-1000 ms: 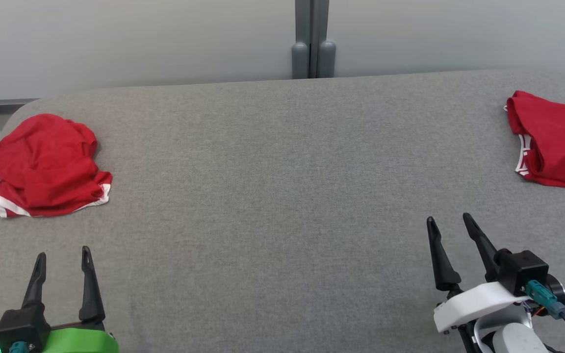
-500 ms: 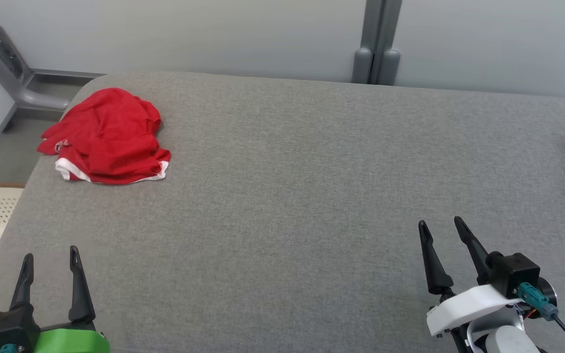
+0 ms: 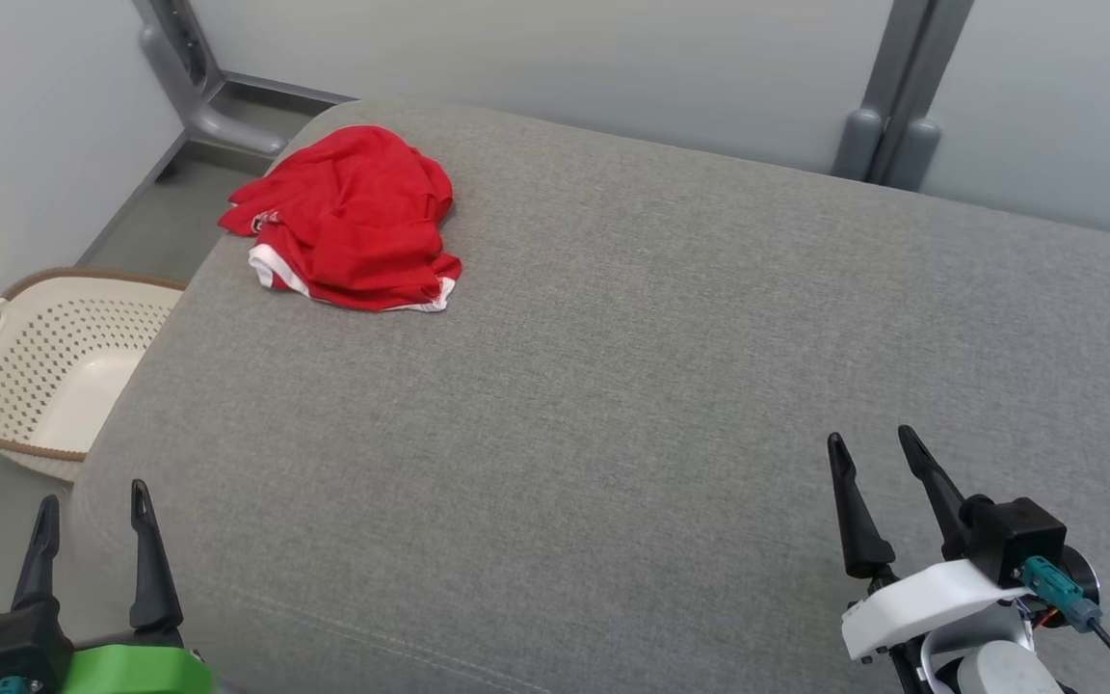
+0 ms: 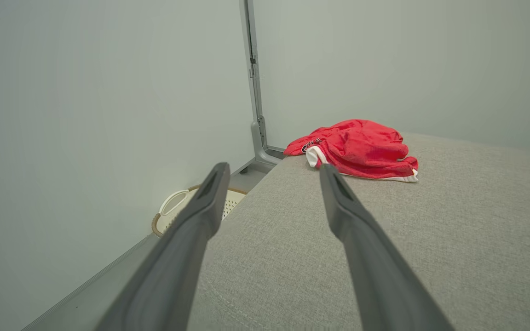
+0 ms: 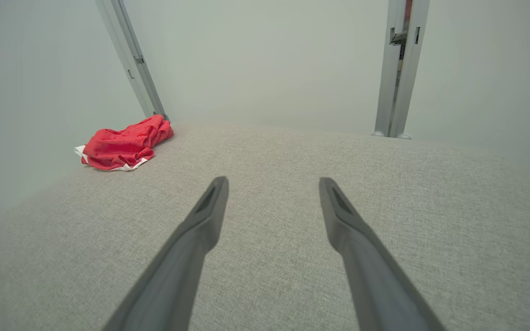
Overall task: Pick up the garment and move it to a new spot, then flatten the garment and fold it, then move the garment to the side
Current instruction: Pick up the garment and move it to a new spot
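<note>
My head and arms have turned together, to my left, so the whole picture slides to the right. Now a white basket (image 3: 44,376) shows on the floor by the left end of the bench (image 3: 613,405). Nothing on the bench has moved, and my two grippers sit low and near me, just as they did.

The red garment (image 3: 348,224) lies in a crumpled heap at the far left corner of the bench. One bit of it reaches the left edge. White trim runs along its near side.

I think it is soft, light and floppy. It will not break, but it will sag and bunch up when I lift it. One pinch may catch only the top layer, or too many layers at once. The white hem on the near side looks like a good place to take hold, since it is an edge and it faces me. Two holds, well apart, would help it hang open.

My left gripper (image 3: 92,493) hovers by the near left corner of the bench, fingers pointing away from me. Its jaws are wide apart, with nothing between them. My right gripper (image 3: 871,437) hovers over the near right part of the bench, tipped a little to the left, jaws apart and empty too. Both are well apart from the garment; the left one is closer.
</note>
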